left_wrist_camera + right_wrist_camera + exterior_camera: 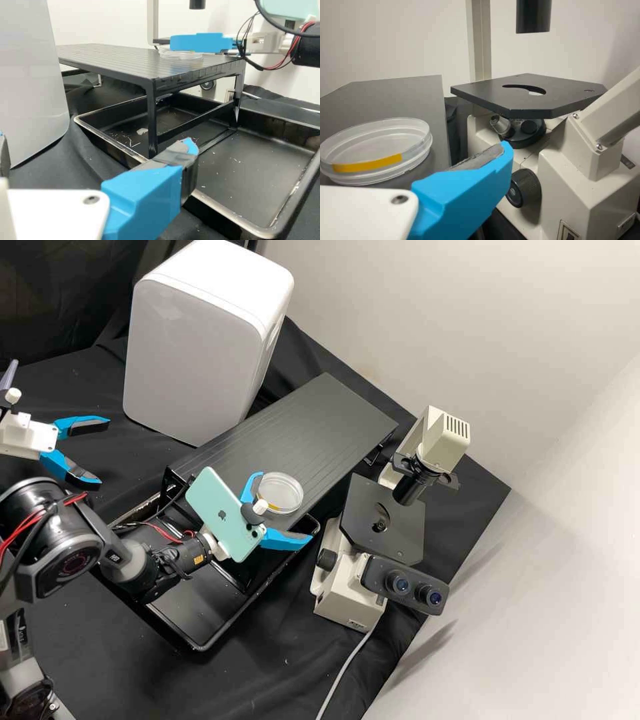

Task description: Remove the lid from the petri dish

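Bench [300, 667] black-draped; petri dish [280, 492] on ridged shelf [313, 420] (wall [467, 320] white).

The petri dish [280, 493] is a shallow, round one of clear plastic, lying flat and upright on the black ribbed platform [313, 427], close to the platform's corner nearest the microscope [343, 600]. Its clear lid [372, 136] is seated on it, level and covering the whole dish, its skirt reaching partway down the wall so that the edge reads as a double rim. A short yellow strip [367, 164] runs along the side wall, on the part seen in the right wrist view.
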Tool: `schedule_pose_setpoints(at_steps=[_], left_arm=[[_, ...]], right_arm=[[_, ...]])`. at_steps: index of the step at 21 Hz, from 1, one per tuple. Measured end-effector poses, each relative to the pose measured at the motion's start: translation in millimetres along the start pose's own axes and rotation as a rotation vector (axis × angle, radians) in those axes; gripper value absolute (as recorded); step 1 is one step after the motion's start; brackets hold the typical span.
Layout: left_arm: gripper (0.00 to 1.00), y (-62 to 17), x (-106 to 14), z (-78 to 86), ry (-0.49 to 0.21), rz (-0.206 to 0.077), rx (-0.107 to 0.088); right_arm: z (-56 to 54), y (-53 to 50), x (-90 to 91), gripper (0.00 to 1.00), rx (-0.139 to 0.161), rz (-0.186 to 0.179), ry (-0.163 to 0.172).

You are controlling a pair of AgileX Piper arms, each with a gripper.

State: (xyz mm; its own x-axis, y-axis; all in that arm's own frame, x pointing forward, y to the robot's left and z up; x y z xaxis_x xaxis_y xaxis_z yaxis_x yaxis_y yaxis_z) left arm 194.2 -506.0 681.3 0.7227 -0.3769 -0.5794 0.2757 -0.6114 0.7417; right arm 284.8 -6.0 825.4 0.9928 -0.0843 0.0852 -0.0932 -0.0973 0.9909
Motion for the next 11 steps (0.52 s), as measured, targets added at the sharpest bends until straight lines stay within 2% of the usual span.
schedule_pose_setpoints(at_steps=[5,11], left_arm=[[1.00,0.0,0.0,0.0,0.000,0.000,0.000],[1.00,0.0,0.0,0.0,0.000,0.000,0.000]], right_arm=[[-2.0,-9.1,4.3,1.00,-0.006,-0.017,0.020],[-11.5,-15.2,13.7,1.00,-0.082,-0.029,0.053]])
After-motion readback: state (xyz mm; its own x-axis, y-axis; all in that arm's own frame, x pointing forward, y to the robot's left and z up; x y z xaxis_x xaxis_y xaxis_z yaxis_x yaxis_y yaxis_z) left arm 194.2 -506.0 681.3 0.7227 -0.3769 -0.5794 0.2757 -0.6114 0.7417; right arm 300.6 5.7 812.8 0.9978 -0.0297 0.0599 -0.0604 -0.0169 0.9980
